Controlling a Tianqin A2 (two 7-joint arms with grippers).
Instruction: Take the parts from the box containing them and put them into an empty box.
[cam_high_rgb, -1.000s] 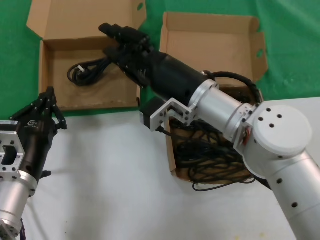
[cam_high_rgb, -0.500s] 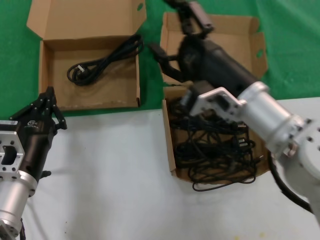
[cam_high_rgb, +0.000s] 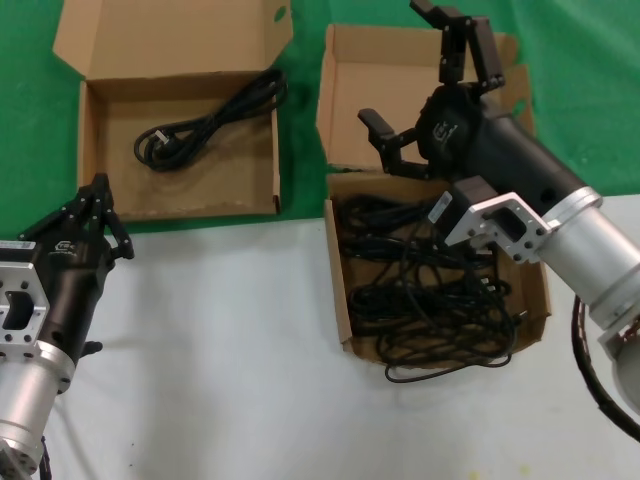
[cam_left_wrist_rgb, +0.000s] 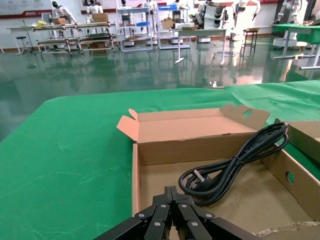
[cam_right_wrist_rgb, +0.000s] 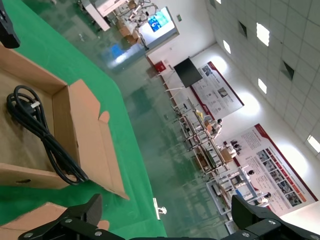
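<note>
Head view: right claw (cam_high_rgb: 428, 75) gapes empty over the box lid beside the tangled parts (cam_high_rgb: 425, 300); limp, light cords, so pinch a raised loop. Left claw (cam_high_rgb: 92, 215) idles shut.

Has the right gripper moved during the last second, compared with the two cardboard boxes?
Yes. The right gripper, jaws open and empty, swung from over the wide box holding one cord to the squarer box's lid.
</note>
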